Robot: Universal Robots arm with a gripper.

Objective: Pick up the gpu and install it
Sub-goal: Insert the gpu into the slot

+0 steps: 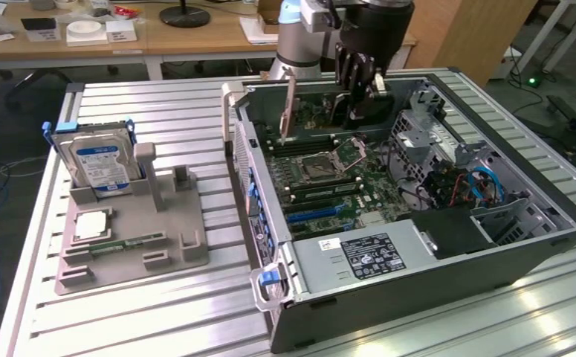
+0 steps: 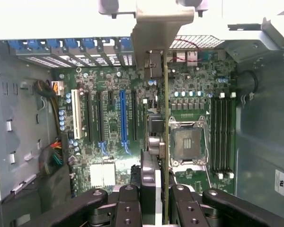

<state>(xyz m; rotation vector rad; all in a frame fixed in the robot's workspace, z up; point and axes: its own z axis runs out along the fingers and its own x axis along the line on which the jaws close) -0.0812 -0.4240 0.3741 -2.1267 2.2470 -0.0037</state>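
The gpu hangs upright inside the open computer case, just above the motherboard, with its silver bracket toward the rear wall. My gripper is shut on the card's other end. In the wrist view the gpu is edge-on, a thin green line with its bracket at the far end and its black cooler block on one face. It runs between the black and blue expansion slots and the CPU socket. My gripper clamps it between black fingers.
In the exterior view's left, a grey fixture holds a silver hard drive with blue label, a CPU chip and a narrow memory stick. The power supply, drive cage and cables crowd the case.
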